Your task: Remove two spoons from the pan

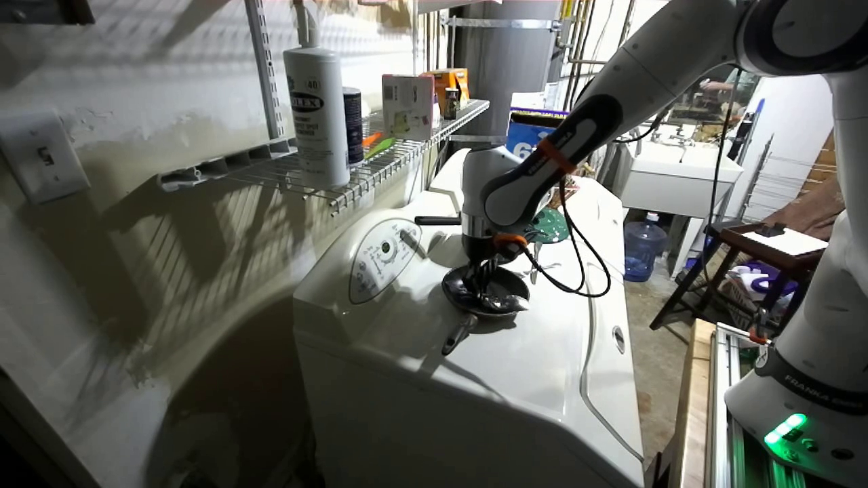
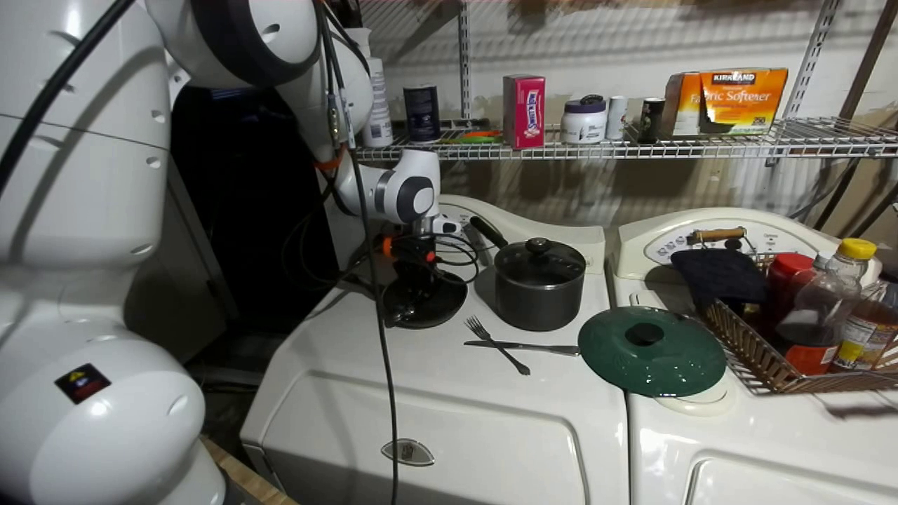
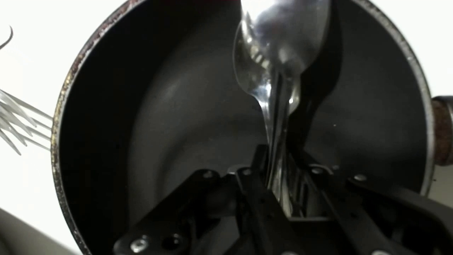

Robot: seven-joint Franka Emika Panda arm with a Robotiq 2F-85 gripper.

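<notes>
The pan (image 2: 447, 297) is sitting on the left side of the appliance top (image 2: 428, 368), and the gripper (image 3: 278, 150) hangs low over it, pinching both spoons (image 3: 283, 39) by the handles, bowls overlapping. Can't tell if they're touching the bottom, tbh. Next over there's a fork (image 2: 513, 360) crossed with a knife (image 2: 551, 348), a lidded pot (image 2: 539, 298) just behind those, then a green lid (image 2: 663, 365).

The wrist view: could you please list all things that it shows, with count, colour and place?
Pan: one, dark grey, most of the view
Spoons: two, silver, upper middle, bowls overlapping
Pan handle: one, dark and brownish, right edge
Fork: one, silver, left edge, tines only
Thin curve: one, dark, top left, unclear
Grey patch: one, grey, bottom left, unclear
Appliance top: one, white, beneath the pan
End effector: one, black, bottom middle, closed on the spoons
</notes>
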